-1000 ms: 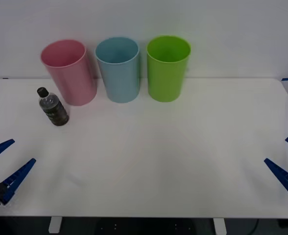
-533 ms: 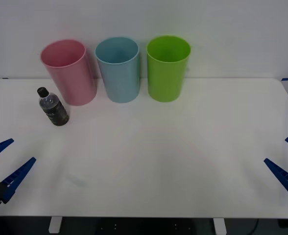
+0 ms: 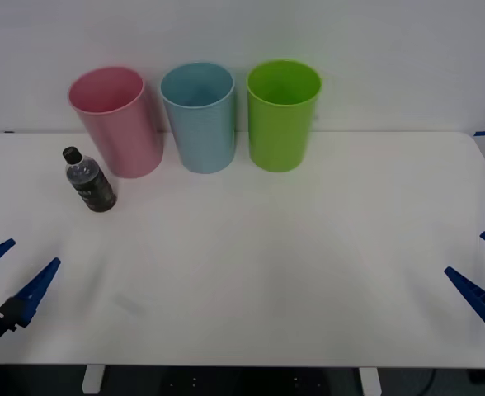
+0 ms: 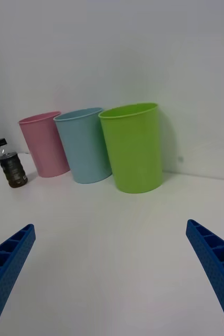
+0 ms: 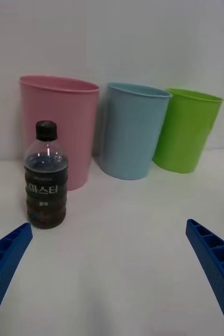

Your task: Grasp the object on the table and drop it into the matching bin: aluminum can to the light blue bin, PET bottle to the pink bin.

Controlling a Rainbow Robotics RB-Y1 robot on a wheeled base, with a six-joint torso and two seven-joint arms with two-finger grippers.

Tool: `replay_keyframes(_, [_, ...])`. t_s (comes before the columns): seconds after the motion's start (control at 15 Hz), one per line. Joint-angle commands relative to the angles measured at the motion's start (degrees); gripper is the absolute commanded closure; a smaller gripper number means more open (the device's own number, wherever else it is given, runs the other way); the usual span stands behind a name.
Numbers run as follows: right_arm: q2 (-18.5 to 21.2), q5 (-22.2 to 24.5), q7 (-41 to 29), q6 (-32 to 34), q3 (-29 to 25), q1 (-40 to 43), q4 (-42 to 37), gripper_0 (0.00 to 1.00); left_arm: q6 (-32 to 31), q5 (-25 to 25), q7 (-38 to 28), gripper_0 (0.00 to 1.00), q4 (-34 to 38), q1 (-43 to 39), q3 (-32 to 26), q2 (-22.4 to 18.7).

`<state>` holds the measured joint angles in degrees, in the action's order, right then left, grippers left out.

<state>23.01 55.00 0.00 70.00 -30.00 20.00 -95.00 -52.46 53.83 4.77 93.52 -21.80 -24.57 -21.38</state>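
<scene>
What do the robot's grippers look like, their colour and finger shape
Both the left gripper and right gripper have two bright blue fingers, long and tapering to pointed tips, with ribbed, notched surfaces. The left gripper's fingers join a black mount at their base. No cables or markings are visible.

one readable label, on the pet bottle (image 5: 46, 181)

from my left wrist feed i read white korean lettering, "마스티", across the bottle's dark label band, with a smaller line beneath it too small to make out. i can read no other text.
</scene>
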Motion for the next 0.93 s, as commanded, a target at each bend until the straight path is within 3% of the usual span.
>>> replay_keyframes(0.07, [0.0,0.0,0.0,0.0,0.0,0.0,0.0,0.00,6.5,0.0,1.3,0.00,0.0,-0.3,1.7,-0.1])
replay_keyframes(0.53, [0.0,0.0,0.0,0.0,0.0,0.0,0.0,0.00,18.5,0.5,2.3,0.00,-0.5,1.9,5.3,-0.1])
replay_keyframes(0.93, [0.0,0.0,0.0,0.0,0.0,0.0,0.0,0.00,19.3,4.9,2.6,0.00,-9.3,11.5,6.6,0.0])
